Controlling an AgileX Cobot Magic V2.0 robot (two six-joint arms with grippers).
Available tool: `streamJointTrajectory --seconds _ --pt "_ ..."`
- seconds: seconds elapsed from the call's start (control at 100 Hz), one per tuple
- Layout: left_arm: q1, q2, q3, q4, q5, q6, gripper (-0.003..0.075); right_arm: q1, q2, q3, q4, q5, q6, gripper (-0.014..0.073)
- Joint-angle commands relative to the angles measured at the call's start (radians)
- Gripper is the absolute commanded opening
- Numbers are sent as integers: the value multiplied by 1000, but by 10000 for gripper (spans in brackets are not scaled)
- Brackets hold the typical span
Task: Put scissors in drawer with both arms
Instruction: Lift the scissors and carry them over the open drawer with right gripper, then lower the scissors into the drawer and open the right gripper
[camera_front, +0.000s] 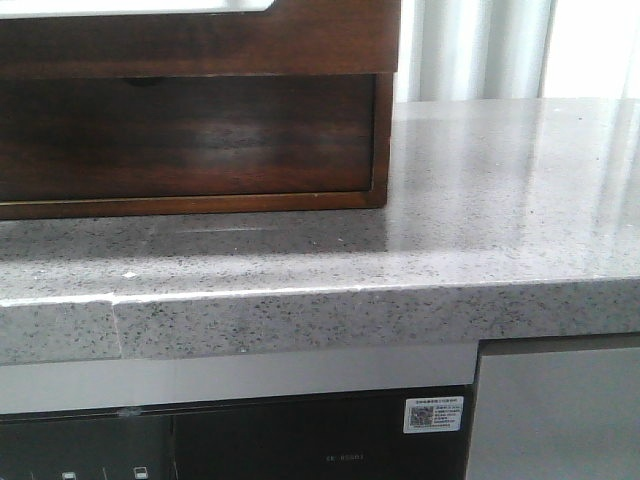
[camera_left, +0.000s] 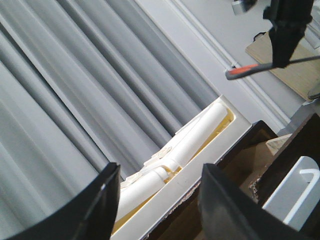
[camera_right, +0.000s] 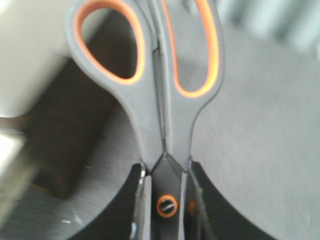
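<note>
Held item: one small pair of scissors with grey plastic loop handles lined in orange (camera_right: 167, 75), clamped between the two black fingers of my right gripper (camera_right: 166, 200); my jaws are closed on it at the pivot, where an orange-ringed screw shows, and the handles stick out beyond my fingertips, blades out of sight. Below the scissors: a grey speckled surface, blurred, with a dark brown block to one side. My left gripper (camera_left: 157, 200): two black fingers standing apart, nothing between them; past them a white tray edge holding pale rolled objects (camera_left: 195, 140), grey pleated curtains (camera_left: 75, 100), and a dark brown wooden edge. In that same left wrist view, a black arm tip (camera_left: 285, 32) carries a thin dark piece with an orange end, likely the scissors seen side-on. Front view: wide dark brown glossy wooden drawer (camera_front: 190, 135), pulled out past its surrounding wooden cabinet frame (camera_front: 383, 140), a shallow notch visible just below its front. The cabinet stands on a grey speckled stone countertop (camera_front: 480, 200). Neither of my arms appears in the front view, and the scissors are well clear of the drawer
</note>
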Motion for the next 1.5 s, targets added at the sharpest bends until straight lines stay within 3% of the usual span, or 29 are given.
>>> streamJointTrajectory --seconds 0.0,0.36,0.53,0.77,1.49 --pt "-10 11 -30 -49 -29 -10 334 75 -63 -66 9 -56 -38 -74" --pt "-10 11 -22 -96 -14 -10 334 446 -46 -129 12 -131 -233 -73" --pt "-10 11 -22 -102 -14 -10 334 551 28 -129 12 -230 -327 -74" --pt "-10 11 -22 -103 -14 -10 334 573 156 -129 10 -330 -361 -74" --pt "-10 11 -22 -103 -14 -10 334 573 318 -129 -48 -334 -377 -74"
